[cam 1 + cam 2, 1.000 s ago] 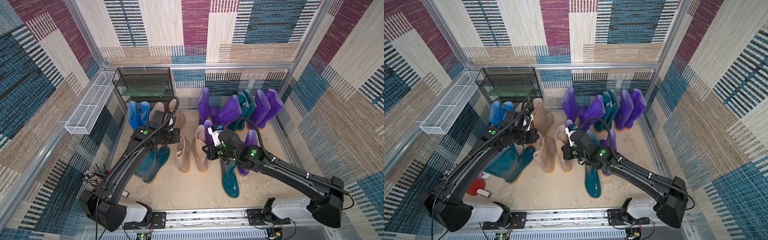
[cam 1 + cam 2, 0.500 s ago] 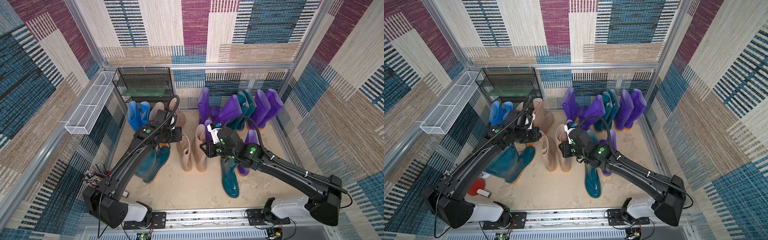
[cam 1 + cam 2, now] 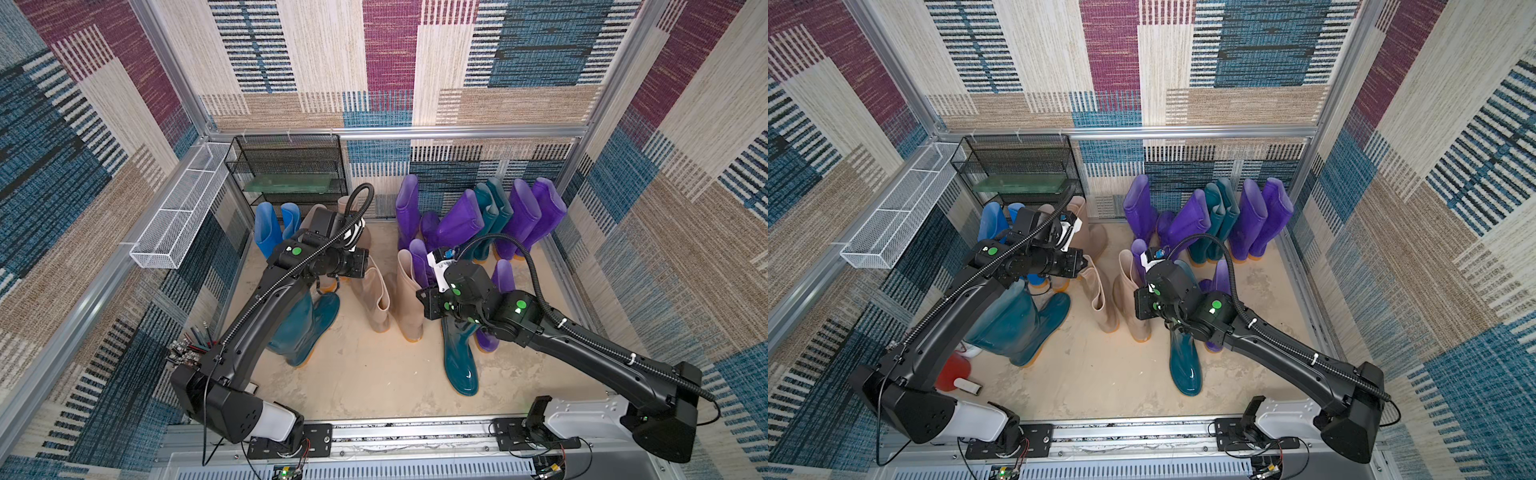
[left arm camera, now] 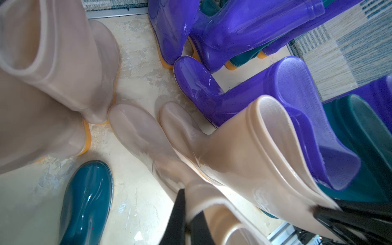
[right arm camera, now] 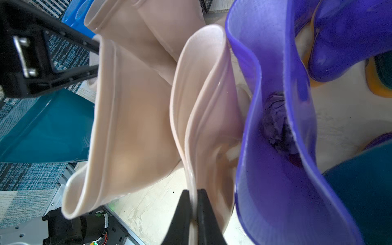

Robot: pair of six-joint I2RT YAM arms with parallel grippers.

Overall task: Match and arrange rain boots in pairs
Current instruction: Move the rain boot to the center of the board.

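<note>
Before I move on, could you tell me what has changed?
Very little: the right gripper swung slightly right, shut on the rim of the right front beige boot. The left gripper stays shut on the left front beige boot. The other boots have not moved.

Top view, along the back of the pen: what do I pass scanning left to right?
White wire basket → blue boots → upright purple boot → leaning purple boot → teal boots → purple pair.
</note>
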